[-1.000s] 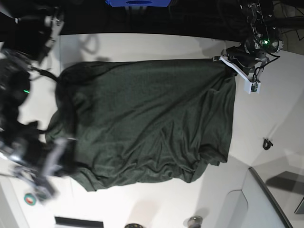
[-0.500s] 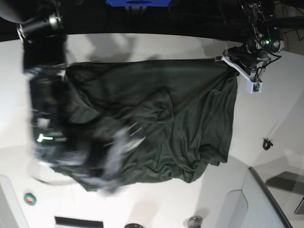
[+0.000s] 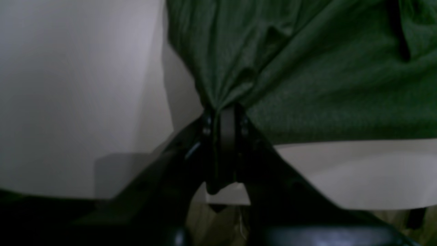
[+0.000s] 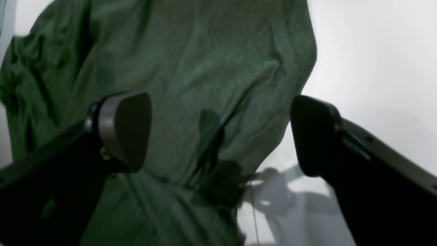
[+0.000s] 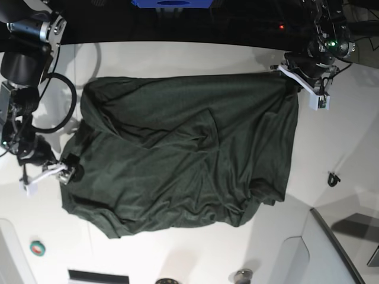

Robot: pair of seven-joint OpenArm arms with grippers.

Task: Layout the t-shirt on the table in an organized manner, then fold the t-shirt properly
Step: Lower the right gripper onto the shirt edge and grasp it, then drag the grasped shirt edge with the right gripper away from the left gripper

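The dark green t-shirt [image 5: 189, 154] lies spread and wrinkled across the white table [image 5: 177, 56], with a loose fold near its middle. My left gripper [image 5: 288, 76] is at the shirt's far right corner. In the left wrist view this gripper [image 3: 223, 112] is shut on a pinched bunch of the t-shirt [image 3: 307, 68]. My right gripper [image 5: 67, 173] sits at the shirt's left edge. In the right wrist view the right gripper [image 4: 218, 133] hangs open above the t-shirt [image 4: 205, 51], and nothing lies between its fingers [image 4: 126, 130].
A small dark object [image 5: 333, 178] lies on the table to the shirt's right. A grey tray [image 5: 331, 248] fills the near right corner. A round red and green item [image 5: 37, 248] sits near left. A blue object [image 5: 172, 3] is at the far edge.
My right arm swept over the shirt's left side, let go of the cloth and opened. The shirt's left part shifted and a fold formed near the middle. The left gripper kept its hold.
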